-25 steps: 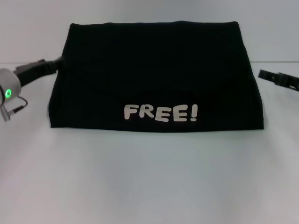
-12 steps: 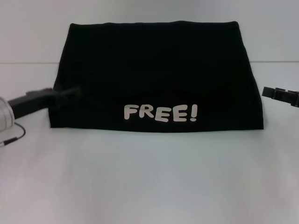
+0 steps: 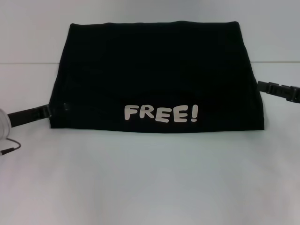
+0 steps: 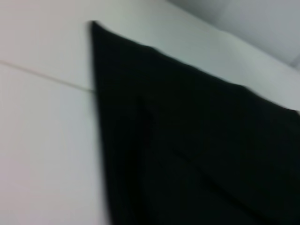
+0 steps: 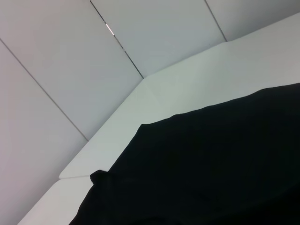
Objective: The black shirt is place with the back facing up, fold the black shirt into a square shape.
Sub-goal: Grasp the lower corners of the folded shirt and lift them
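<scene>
- Black shirt (image 3: pixel 157 77): folded into a broad, flat block on the white worktop (image 3: pixel 150 178), lying centred between the left and right edges and toward the far edge. Its near edge is wider than its far edge in the head view.
- Lettering (image 3: pixel 161 113): white "FREE!" print on the top layer of the shirt, close to the shirt's near edge and slightly right of its middle.
- Left pincer (image 3: pixel 55 108): low over the worktop at the shirt's near-left corner, its tip reaching onto the cloth edge. Its fingers are spread.
- Right pincer (image 3: pixel 263 86): at the shirt's right edge, roughly halfway along it, its tip at or just beside the cloth. Its fingers are partly open.
- Left wrist view: the shirt (image 4: pixel 197 150) fills most of the field, one corner pointing away across the worktop (image 4: pixel 42 140).
- Right wrist view: the shirt (image 5: pixel 211 168) lies on the worktop (image 5: pixel 206 79), with grey wall panels (image 5: pixel 61 70) behind.
</scene>
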